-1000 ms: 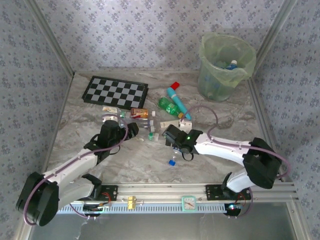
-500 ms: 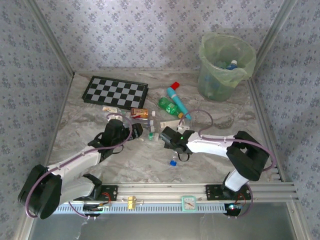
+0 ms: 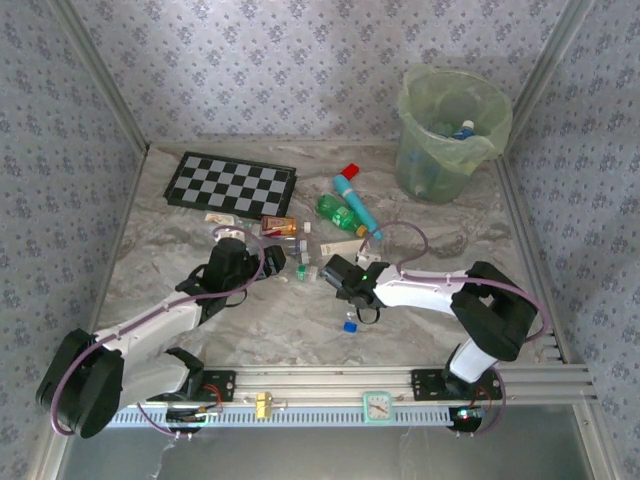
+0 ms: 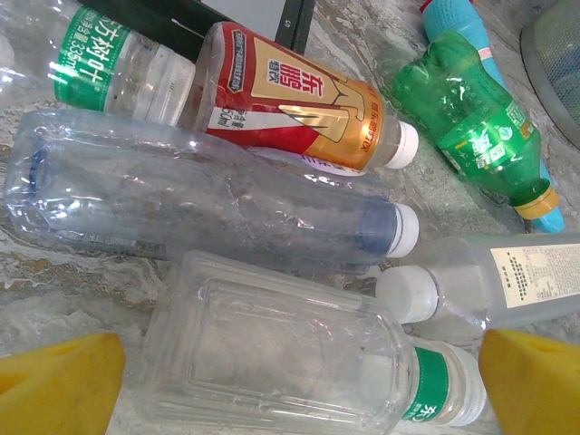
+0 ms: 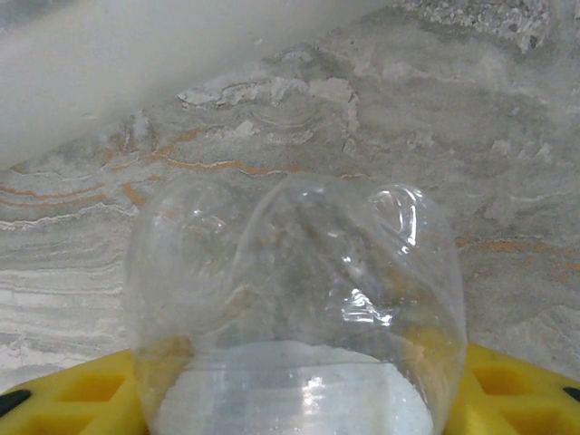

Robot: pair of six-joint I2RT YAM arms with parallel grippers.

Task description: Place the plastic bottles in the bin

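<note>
My left gripper [image 4: 297, 381] stands open low over the table, its yellow fingertips [image 4: 59, 385] on either side of a clear flat bottle [image 4: 281, 353] with a green neck band. Beyond that one lie a clear bluish bottle [image 4: 199, 195], an orange-label bottle [image 4: 290, 100], a green bottle [image 4: 471, 118] and a white-capped one [image 4: 507, 281]. My right gripper [image 5: 294, 399] is shut on a clear bottle [image 5: 294, 299] just above the marble top, at mid-table [image 3: 330, 272]. The bin [image 3: 412, 100] stands at the far right with bottles inside, one blue-capped [image 3: 466, 128].
A checkerboard [image 3: 230, 182] lies at the back left. The teal tube with a red cap [image 3: 355, 200] rests beside the green bottle [image 3: 335, 210]. A blue cap [image 3: 349, 325] sits on the clear bottle in my right gripper. Patterned walls close in three sides.
My right gripper has closed from wide open onto the clear bottle after shifting slightly left. The left arm crept forward towards the bottle pile and stayed open.
</note>
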